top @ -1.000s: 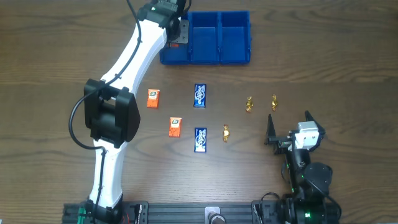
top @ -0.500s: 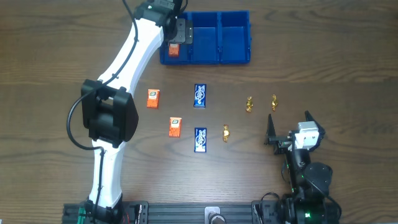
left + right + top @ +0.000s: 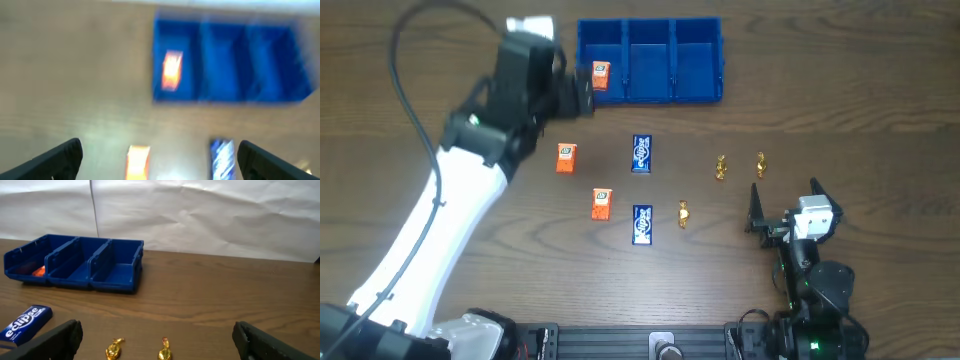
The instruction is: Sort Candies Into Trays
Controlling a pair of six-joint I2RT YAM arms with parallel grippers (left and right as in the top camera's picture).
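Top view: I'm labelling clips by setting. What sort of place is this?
Likely a robot test bench, not a home: a white robot arm over a wooden table, a blue three-bin tray, a white sheet hung behind.

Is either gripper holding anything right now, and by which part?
Nothing is held: the left gripper and right gripper are both open and empty.

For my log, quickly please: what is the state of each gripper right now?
The left gripper is open, holding nothing.
The right gripper is open, holding nothing.
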